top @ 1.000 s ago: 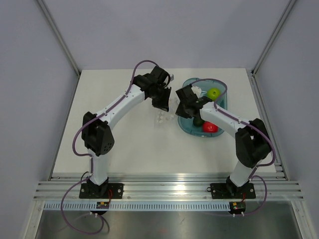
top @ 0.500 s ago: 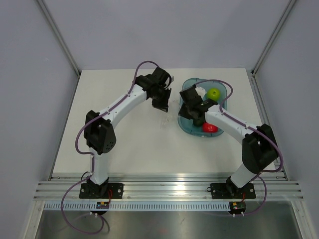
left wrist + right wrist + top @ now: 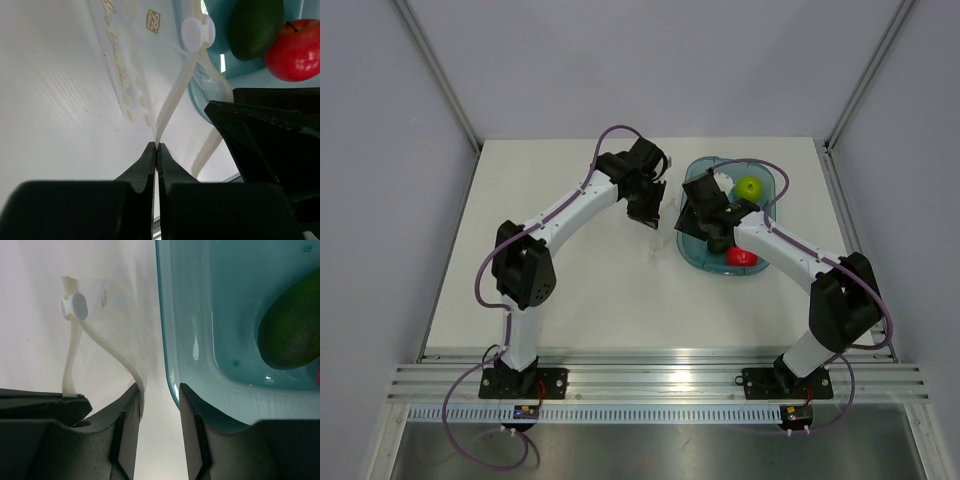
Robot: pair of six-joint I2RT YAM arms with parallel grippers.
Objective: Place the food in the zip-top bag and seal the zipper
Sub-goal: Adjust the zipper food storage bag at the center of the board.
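Tabletop (image 3: pixel 570 290): the action sits in the far half. A teal tray (image 3: pixel 700 265) lies toward the far right corner, and both arms meet just left of it.

Left hand (image 3: pixel 156 150): fingers pressed fully together, pinching one lip of the zip-top bag (image 3: pixel 125 65) at the zipper (image 3: pixel 175 95), so the mouth hangs up off the tabletop.

Right hand (image 3: pixel 160 390): fingers apart with a clear gap and nothing clamped. The other zipper lip runs up to the inner face of one finger; we cannot tell whether it is hooked there or only touching. The tray's near rim sits just beside the other finger.

Key relation: the bag is between the two hands, just beside the tray's left wall, with its mouth toward the tray.

The food (image 3: pixel 292 332) is in the tray, not in the bag. It lies on the tray side of the right hand, long axis slanted across the tray floor, touching or just beside a red fruit (image 3: pixel 295 50). The right arm mostly covers it in the top view. We judge the right hand nearer and free to take it. A green apple (image 3: pixel 749 187) sits farther back in the tray.

A round white tab (image 3: pixel 195 31) rides on the zipper, which is unsealed.
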